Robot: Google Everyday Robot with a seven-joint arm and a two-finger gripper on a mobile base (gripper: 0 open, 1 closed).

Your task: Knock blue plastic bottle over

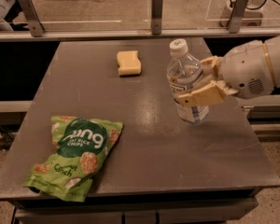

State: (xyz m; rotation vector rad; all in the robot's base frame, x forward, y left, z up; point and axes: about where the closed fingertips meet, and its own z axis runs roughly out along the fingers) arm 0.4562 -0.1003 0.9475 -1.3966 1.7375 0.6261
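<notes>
The blue plastic bottle, clear with a white cap and a white label, is at the right middle of the dark table. It leans with its cap to the left, and its base is at or just above the tabletop. My gripper comes in from the right with a tan finger across the bottle's front and the other finger behind it. It is shut on the bottle at label height.
A green chips bag lies at the table's front left. A yellow sponge lies at the back middle. A glass barrier with metal posts runs behind the table. The table's right edge is close to the bottle.
</notes>
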